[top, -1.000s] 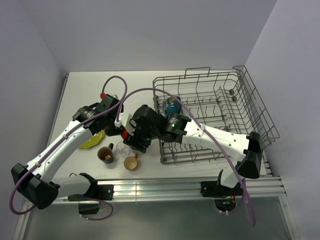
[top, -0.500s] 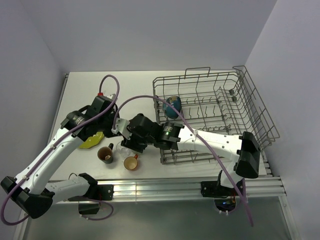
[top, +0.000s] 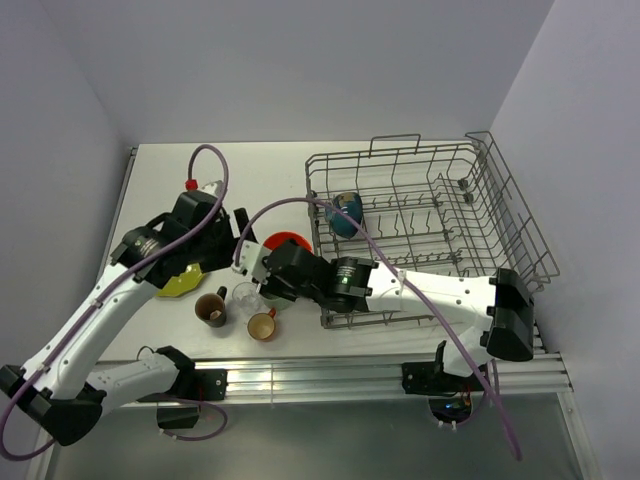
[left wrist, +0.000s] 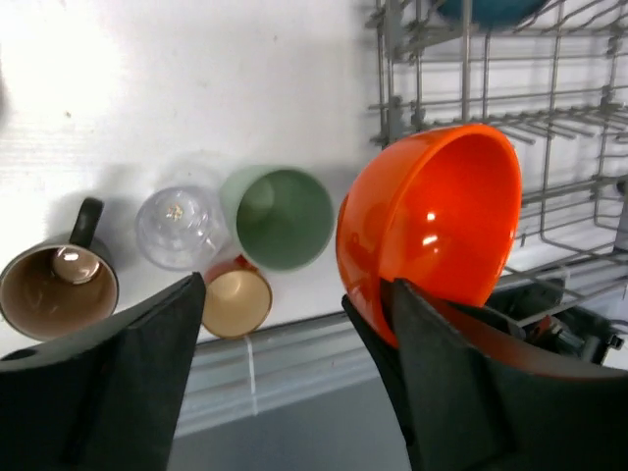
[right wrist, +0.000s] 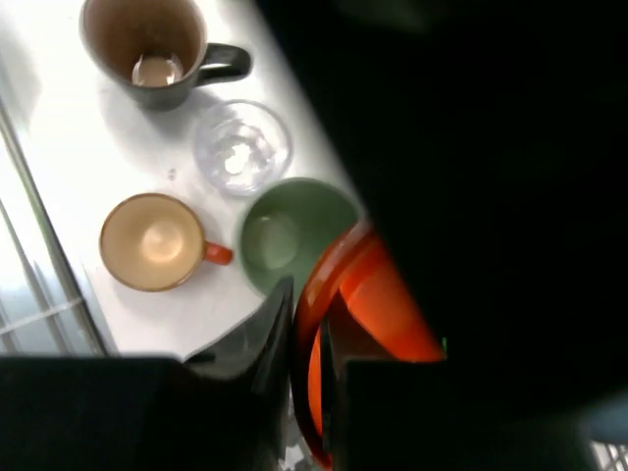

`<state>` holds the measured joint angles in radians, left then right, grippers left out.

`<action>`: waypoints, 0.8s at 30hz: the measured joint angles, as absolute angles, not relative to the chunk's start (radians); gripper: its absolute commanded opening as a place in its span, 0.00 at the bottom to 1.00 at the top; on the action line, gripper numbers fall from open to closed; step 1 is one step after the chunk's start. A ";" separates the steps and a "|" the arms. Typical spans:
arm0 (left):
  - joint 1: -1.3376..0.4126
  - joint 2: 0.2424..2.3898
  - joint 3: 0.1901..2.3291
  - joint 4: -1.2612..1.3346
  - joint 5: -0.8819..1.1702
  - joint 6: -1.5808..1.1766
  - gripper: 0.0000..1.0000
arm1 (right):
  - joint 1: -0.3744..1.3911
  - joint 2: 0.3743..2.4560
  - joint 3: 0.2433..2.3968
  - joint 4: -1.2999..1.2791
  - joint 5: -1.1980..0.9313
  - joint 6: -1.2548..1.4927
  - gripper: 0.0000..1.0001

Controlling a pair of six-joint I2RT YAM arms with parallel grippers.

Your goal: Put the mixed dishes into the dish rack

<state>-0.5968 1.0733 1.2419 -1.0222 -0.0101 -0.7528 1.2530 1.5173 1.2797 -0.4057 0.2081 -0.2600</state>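
The orange-red bowl (top: 287, 242) hangs tilted just left of the dish rack (top: 521, 226). My right gripper (top: 268, 260) is shut on its rim, one finger inside and one outside (right wrist: 310, 329). The left gripper (top: 243, 228) stands open, its right finger (left wrist: 442, 392) still against the bowl (left wrist: 442, 221). On the table below are a pale green cup (left wrist: 285, 216), a clear glass (left wrist: 177, 226), a dark brown mug (top: 211, 308) and a small orange cup (top: 262, 326). A blue bowl (top: 345, 213) stands on edge in the rack. The yellow-green plate (top: 178, 284) lies partly hidden under the left arm.
The rack's left wall (left wrist: 461, 108) is close beside the held bowl. The metal rail (top: 330, 372) at the table's front edge runs just in front of the cups. A purple cable (top: 215, 160) loops above the left wrist. The walls close in on the left and right.
My left gripper has opened, let go of the orange-red bowl and risen a little. The right gripper has shut on the bowl's rim.
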 measured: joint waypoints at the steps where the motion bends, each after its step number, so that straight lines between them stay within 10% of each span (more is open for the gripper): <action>1: -0.597 1.061 1.242 -1.014 -0.020 -0.760 0.92 | 1.248 1.509 1.272 -0.395 0.216 -0.255 0.00; 24: -0.612 0.992 1.422 -0.916 -0.364 -0.938 0.99 | 0.754 1.142 1.127 -0.191 -0.225 0.006 0.00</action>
<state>-0.6121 0.9920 1.4216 -0.9165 -0.3637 -0.9379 0.7540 1.1423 1.1267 -0.1909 -0.2253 0.0055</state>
